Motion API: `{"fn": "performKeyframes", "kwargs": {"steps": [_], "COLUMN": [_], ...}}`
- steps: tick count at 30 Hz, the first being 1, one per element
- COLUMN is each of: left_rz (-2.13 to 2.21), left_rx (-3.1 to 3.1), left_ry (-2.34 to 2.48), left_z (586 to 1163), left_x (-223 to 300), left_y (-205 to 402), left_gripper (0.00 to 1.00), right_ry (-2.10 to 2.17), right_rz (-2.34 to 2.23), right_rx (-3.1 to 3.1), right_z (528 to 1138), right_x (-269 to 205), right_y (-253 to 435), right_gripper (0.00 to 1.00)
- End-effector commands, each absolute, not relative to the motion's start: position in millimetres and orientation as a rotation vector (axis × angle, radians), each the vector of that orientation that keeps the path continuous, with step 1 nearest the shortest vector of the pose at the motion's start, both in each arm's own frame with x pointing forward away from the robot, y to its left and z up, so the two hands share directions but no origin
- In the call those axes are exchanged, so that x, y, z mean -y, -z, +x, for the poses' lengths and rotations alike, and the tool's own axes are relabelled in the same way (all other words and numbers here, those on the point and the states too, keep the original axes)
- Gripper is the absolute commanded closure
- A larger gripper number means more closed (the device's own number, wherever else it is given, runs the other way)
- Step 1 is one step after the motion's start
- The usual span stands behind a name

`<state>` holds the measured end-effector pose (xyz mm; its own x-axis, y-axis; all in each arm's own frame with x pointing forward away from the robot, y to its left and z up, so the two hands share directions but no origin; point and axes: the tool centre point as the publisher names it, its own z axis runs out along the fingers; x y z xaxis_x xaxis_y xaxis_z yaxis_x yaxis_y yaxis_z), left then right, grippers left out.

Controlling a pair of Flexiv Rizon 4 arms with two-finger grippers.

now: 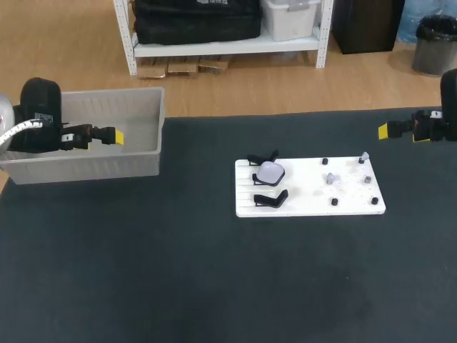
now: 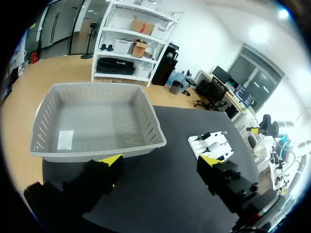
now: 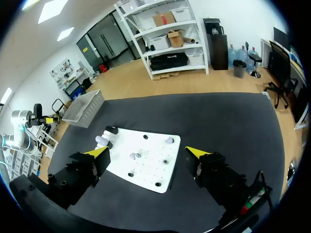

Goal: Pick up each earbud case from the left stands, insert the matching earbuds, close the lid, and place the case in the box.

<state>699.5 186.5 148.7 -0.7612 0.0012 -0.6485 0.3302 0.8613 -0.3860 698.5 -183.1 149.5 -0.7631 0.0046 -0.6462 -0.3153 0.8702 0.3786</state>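
Left end effector point(image 1: 114, 136) hung over the grey box point(image 1: 143, 153) at the counter's point(image 1: 143, 271) left side. The left wrist view showed its yellow fingers spread wide with nothing between them. I saw no case in the box.

Near the counter's middle lay a white board point(image 1: 307, 204). Three black stands ran along its left edge. The rear stand point(image 1: 263, 158) and the front stand point(image 1: 271, 199) looked bare. The one earbud case point(image 1: 270, 171), pale and rounded, sat on the middle stand. I could not tell whether its lid was open.

To the right, among the board's black pegs, I noted a small pale earbud point(image 1: 333, 178) and a second one point(image 1: 363, 156) near the far right corner.

Right end effector point(image 1: 385, 131) hovered by the counter's right edge, well apart from the board, fingers also spread wide and empty.

Handling judgement: the case is probably light, hard-shelled and smooth, so it is likely to slip. I would grip it across two opposite sides, with the pads clear of the stand's prongs, and lift straight up. The earbuds look tiny and easily knocked off.
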Motion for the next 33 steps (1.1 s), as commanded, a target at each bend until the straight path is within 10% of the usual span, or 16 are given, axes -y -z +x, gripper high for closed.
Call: {"fn": "performKeyframes", "kwargs": {"steps": [1, 12, 33], "left_rz": [0.476, 1.212, 1.203], "left_rx": [-2.143, -1.502, -1.523], "left_ry": [0.776, 1.146, 1.134], "left_z": [703, 692, 689], "left_x": [-184, -184, -175], "left_y": [-156, -172, -170], "left_gripper": [0.0, 0.0, 0.0], "right_ry": [-0.627, -0.627, -0.627], "right_rz": [-0.225, -0.225, -0.225], "right_rx": [-2.37, -2.37, -2.37], "right_z": [700, 700, 700], "right_x": [183, 183, 183], "right_y": [-148, -148, -148], "right_gripper": [0.0, 0.0, 0.0]}}
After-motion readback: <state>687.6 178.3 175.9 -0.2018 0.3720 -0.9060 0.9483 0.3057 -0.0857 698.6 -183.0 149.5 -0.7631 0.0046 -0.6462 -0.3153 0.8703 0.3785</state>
